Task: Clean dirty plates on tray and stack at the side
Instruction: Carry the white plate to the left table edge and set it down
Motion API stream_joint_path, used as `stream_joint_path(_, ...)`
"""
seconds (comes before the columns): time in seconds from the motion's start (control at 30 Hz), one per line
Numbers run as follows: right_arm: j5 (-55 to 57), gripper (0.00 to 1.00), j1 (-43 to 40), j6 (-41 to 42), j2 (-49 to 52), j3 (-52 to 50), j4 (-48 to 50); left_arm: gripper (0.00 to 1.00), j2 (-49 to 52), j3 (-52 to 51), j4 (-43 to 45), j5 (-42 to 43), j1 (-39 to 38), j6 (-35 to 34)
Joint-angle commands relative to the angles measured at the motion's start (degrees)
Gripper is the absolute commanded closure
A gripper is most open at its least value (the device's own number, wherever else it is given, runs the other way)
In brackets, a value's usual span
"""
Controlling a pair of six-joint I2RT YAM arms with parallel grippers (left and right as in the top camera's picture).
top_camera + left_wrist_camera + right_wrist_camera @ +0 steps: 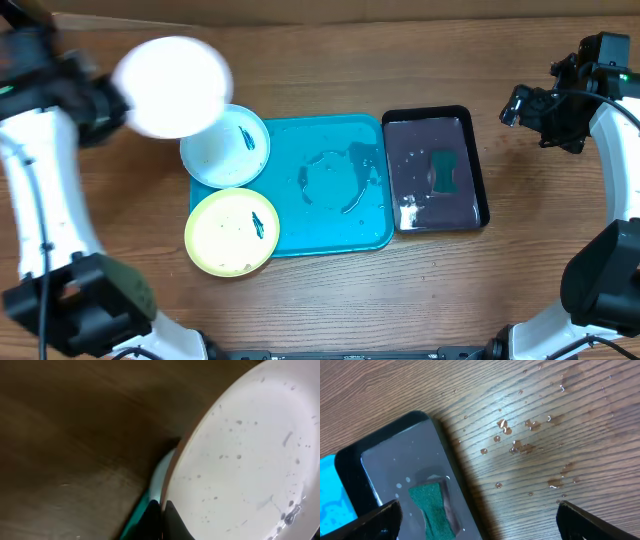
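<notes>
In the middle of the desk (300,60) lies the teal tray (330,125), its floor wet with pooled water. Just beside its right rim, towards the desk's right edge, sits the narrower black tray (432,112) (also wet).

There are 3 plates. The white plate (172,85) is held up off the surface towards the desk's far-left corner and is blurred in the overhead view. The left claw (161,516) is pinched narrow on its rim, and the wrist view shows the plate's face speckled with droplets. The light blue plate (222,150) rests over the tray's far-left corner, partly under the white plate, with a dark-blue smear (247,140) on it. The pale yellow plate (230,232) lies over the tray's near-left corner and appears to touch the blue one. It carries 1 smear of its own.

A green sponge (445,172) lies flat in the black tray. The right claw (477,522) hangs wide and empty near the desk's right edge, just off the black tray's far-right corner. Small water drops (520,445) dot the bare wood there.
</notes>
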Motion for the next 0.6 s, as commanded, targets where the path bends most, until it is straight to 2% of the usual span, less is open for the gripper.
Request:
stream_joint_path(0.0,-0.1,0.0,-0.2,0.0,-0.1,0.3,0.3,0.96,-2.1,0.9,-1.1,3.2,12.7,2.4)
stream_joint_path(0.23,-0.1,0.0,-0.2,0.0,-0.1,0.3,0.3,0.96,-1.9,-0.5,-0.3,3.2,21.7,0.9)
stream_joint_path(0.57,-0.1,0.0,-0.2,0.0,-0.1,0.3,0.3,0.96,3.7,-0.9,1.9,-1.6,21.4,-0.6)
